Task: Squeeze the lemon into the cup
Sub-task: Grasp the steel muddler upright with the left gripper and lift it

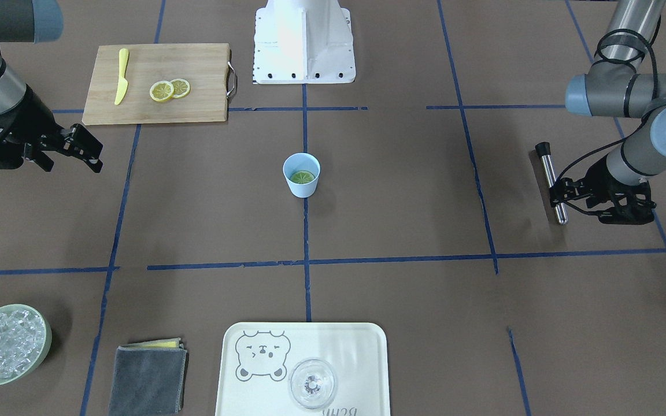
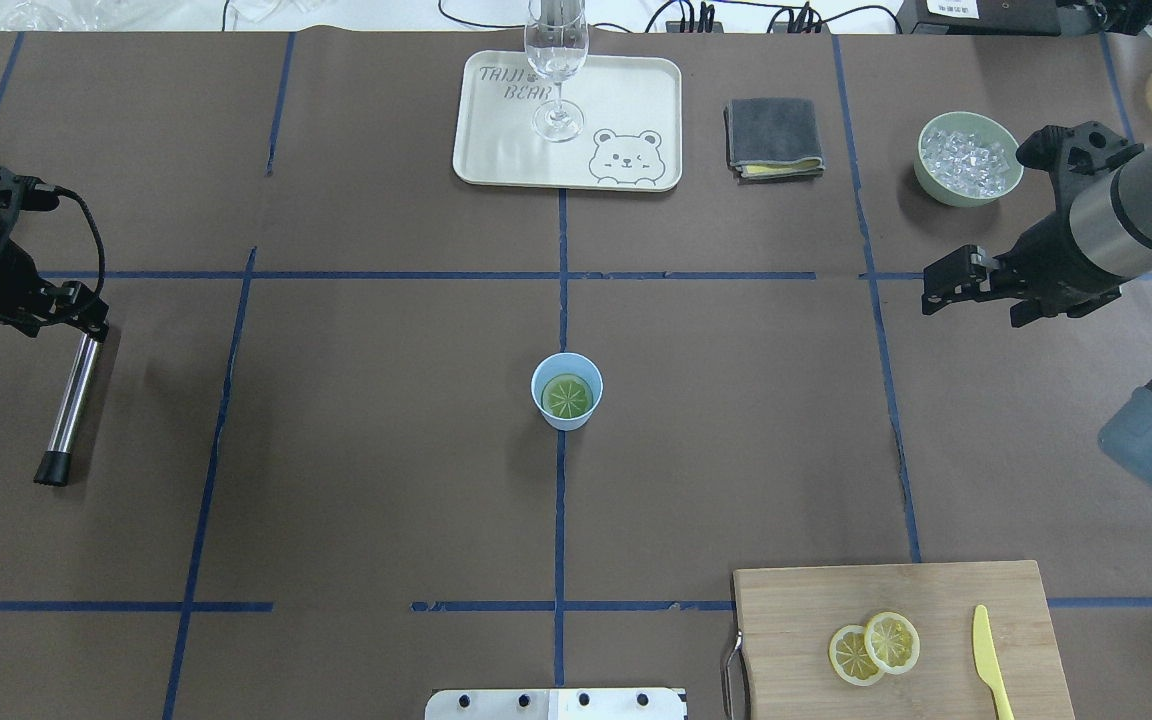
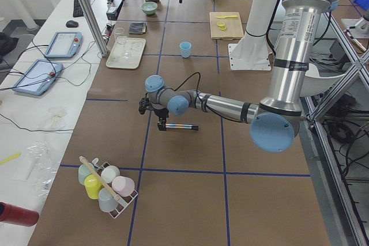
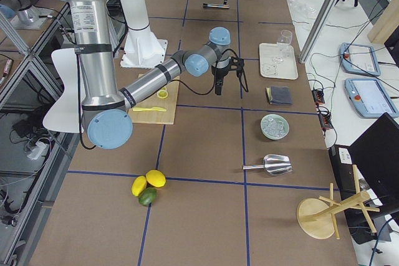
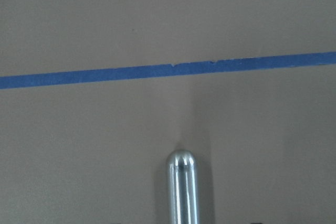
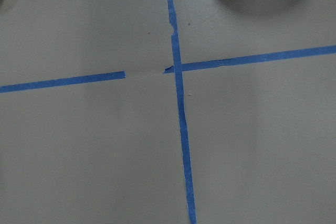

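Worktop (image 2: 386,450), centre: cup (image 2: 567,412) holding a lime slice, flat inside. Right gripper (image 2: 948,283): jaws apart, empty. Left gripper (image 2: 84,320) at a metal rod (image 2: 71,405); clamping cannot be told. The lime is probably light, stiff and thin, best pinched across its rind.

a robotics lab, by the look of it. two grey-and-blue robot arms (image 4: 93,60) rise from a white pedestal (image 1: 304,46) at a long table (image 2: 386,450) papered brown and ruled into squares with blue tape (image 2: 560,520). an aluminium frame post (image 3: 86,10) stands at the table's edge. in the left-end view, at 9 o'clock, a white side bench (image 3: 34,142) carries two teach pendants (image 3: 62,44); cables (image 2: 736,15) and what looks like a power strip trail at 12 o'clock overhead.
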Robot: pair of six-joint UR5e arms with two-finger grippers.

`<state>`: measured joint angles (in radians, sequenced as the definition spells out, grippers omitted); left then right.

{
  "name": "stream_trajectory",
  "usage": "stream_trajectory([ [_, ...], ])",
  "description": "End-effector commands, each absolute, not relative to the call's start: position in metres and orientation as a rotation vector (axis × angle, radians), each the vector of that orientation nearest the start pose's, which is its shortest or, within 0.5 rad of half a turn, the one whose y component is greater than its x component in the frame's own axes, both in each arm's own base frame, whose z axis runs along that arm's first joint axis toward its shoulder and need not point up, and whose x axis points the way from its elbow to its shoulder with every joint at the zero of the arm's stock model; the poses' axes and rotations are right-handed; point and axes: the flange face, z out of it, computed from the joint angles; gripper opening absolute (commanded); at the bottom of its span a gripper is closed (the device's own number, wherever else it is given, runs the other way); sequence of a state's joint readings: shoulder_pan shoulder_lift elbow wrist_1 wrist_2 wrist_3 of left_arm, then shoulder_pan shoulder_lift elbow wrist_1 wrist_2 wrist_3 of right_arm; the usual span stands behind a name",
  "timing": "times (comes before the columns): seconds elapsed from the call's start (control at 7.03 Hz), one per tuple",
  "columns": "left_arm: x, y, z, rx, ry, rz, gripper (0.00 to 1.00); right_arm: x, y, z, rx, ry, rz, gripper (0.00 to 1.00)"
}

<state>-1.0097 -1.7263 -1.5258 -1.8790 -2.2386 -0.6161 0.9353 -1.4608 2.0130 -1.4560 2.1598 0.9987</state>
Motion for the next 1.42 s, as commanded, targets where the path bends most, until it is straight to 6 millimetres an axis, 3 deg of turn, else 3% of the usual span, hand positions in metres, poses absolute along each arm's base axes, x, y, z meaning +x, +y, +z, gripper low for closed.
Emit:
stream_trajectory([
  [0.0, 0.258, -0.528, 0.574, -0.044, 0.763, 0.098, 0.82, -0.240, -0.456, 0.384, 0.025, -0.857, 0.144, 1.00],
  [0.28, 0.271, -0.521, 0.579, -0.059, 0.757, 0.122, 0.78, -0.241, -0.455, 0.384, 0.025, -0.856, 0.143, 1.00],
  [0.57, 0.273, -0.520, 0.582, -0.061, 0.752, 0.126, 0.71, -0.242, -0.456, 0.382, 0.026, -0.860, 0.141, 1.00],
  [0.71, 0.274, -0.519, 0.583, -0.065, 0.751, 0.126, 0.60, -0.242, -0.456, 0.383, 0.025, -0.859, 0.143, 1.00],
  [1.0, 0.276, -0.519, 0.583, -0.067, 0.750, 0.130, 0.23, -0.242, -0.456, 0.383, 0.025, -0.859, 0.143, 1.00],
  [1.14, 0.277, -0.521, 0.580, -0.063, 0.750, 0.134, 0.00, -0.242, -0.456, 0.383, 0.025, -0.859, 0.143, 1.00],
  [1.28, 0.278, -0.523, 0.573, -0.054, 0.754, 0.138, 0.00, -0.242, -0.456, 0.383, 0.023, -0.858, 0.143, 1.00],
])
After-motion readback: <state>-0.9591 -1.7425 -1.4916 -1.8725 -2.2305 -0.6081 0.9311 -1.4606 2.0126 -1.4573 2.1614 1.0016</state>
